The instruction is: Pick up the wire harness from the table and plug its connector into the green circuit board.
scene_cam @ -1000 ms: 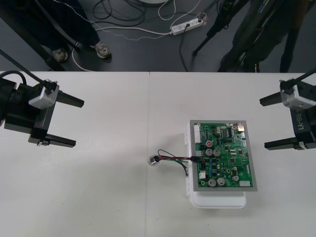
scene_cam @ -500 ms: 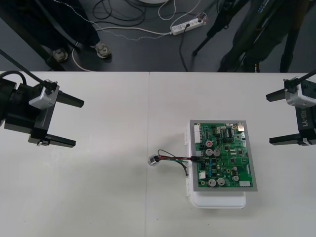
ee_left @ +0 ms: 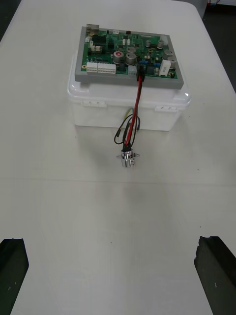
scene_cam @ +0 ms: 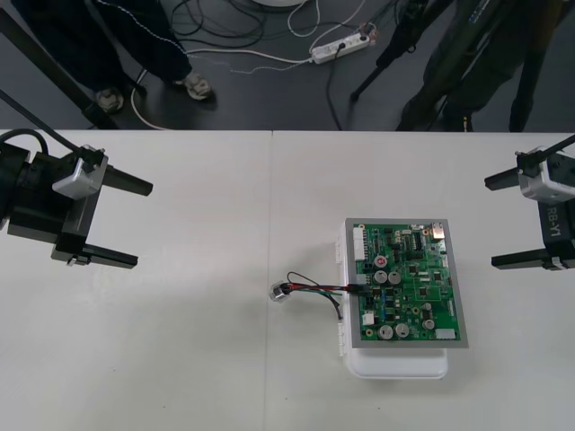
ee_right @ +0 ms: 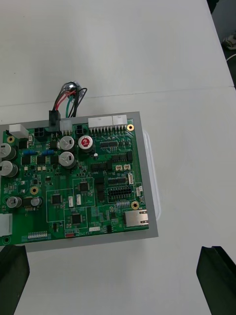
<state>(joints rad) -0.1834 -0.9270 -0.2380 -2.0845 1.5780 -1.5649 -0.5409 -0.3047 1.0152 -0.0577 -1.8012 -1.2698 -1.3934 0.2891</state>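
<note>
Green circuit board [scene_cam: 409,285] on white base [scene_cam: 400,365], lower right of centre in front view. Wire harness [scene_cam: 316,288] lies left-right: black plug [scene_cam: 358,281] seated in board's left edge, metal socket [scene_cam: 280,292] held above table [scene_cam: 180,359] by its wires. Left gripper [scene_cam: 144,224] mid-left, right gripper [scene_cam: 490,223] far right; both wide open, empty, well apart from harness. Socket end faces left gripper; board stands between harness and right one. Plugging looks done.

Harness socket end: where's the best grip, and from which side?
Probably the round metal socket, pinched across its barrel, coming from the robot's left: it sticks out free in the air there, while its wires run off toward the green circuit board.
</note>
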